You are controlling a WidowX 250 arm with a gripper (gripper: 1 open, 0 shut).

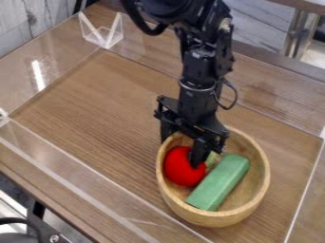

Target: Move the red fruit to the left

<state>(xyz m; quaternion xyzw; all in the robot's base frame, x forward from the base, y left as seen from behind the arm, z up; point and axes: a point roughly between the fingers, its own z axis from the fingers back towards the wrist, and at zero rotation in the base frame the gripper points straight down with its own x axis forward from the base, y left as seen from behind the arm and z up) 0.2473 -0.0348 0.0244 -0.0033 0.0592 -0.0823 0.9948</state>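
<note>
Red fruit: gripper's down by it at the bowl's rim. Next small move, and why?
Probably bring both fingers around the red fruit. The gripper points down into the wooden bowl with one finger inside at the fruit and the other outside the rim, and a firm grip isn't visible yet. The green block lies right beside it, so grip before lifting out and going left.

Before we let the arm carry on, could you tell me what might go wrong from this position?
1. The gripper straddles the bowl's rim beside the red fruit, which is round and may slip or roll out as the jaws squeeze.
2. The green block lies right beside the fruit, so a finger could catch or drag it.
3. Both sit inside the wooden bowl; a low lift toward the left could bump its rim and shift the bowl.
</note>
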